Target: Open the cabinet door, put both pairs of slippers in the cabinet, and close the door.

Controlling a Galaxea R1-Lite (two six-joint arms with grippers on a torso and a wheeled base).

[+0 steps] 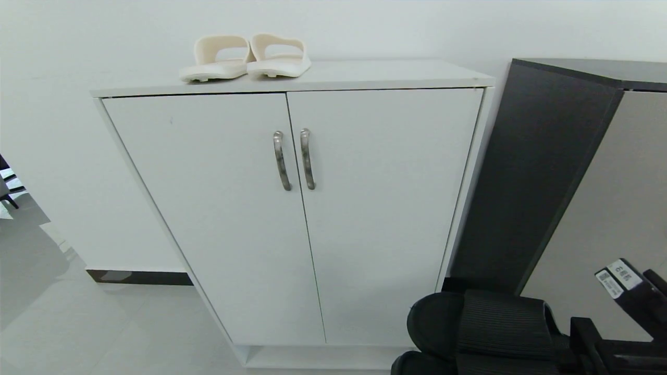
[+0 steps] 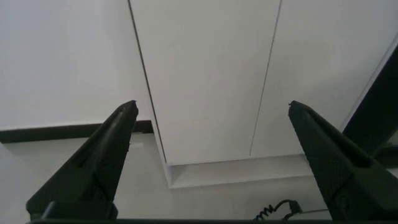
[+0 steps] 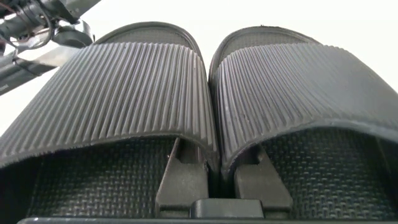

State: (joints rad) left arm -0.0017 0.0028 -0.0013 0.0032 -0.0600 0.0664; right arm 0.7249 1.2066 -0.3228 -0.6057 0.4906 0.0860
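Cabinet (image 1: 396,73) doors are found shut, the left door (image 1: 208,219) and the right door (image 1: 385,208) meeting at the middle, where the left handle (image 1: 282,160) and the right handle (image 1: 307,159) stand upright just beside each other; the opening step is therefore judged not yet done. The black pair (image 1: 484,323) is grasped by the right tool (image 3: 217,180), whose fingers (image 3: 180,186) are slid under the ribbed straps and pinch the inner walls together, so that the two slippers are held side by side and touching; the cream pair (image 1: 245,58) rests on the cabinet top, well above this tool and to its left, untouched. The left tool (image 2: 212,104) is released, its fingers (image 2: 99,162) spread wide with nothing between them; ahead of it lie the lower part of the doors and the floor (image 2: 205,199), apart from it. Since the left tool is the free one, the next move is judged to fall to it: it would have to be raised to handle height, closed round one handle, and drawn back in an arc so that a door is swung open; room should be left so that the held black pair is not struck, should the right door be chosen.
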